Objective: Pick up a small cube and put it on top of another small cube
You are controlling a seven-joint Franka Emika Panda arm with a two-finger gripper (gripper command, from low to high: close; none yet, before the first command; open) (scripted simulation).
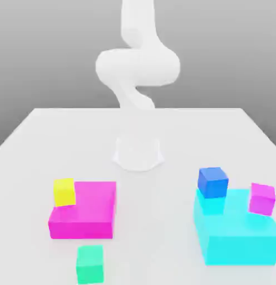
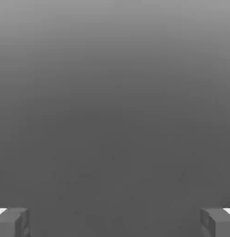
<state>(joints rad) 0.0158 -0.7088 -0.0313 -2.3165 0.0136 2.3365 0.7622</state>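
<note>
The white arm (image 1: 137,67) rises over the table (image 1: 218,133). A large cyan block (image 1: 240,239) and a magenta block (image 1: 87,217) lie well apart from the claw (image 2: 115,224). The blue cube (image 1: 212,182) sits atop a cyan cube (image 1: 211,205), also well apart from the claw, whose fingers are spread wide.

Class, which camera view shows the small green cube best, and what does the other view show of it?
The exterior view: the green cube sits on the white table, in front of the big magenta block. The hand view shows grey background between the gripper fingertips, spread wide.
</note>
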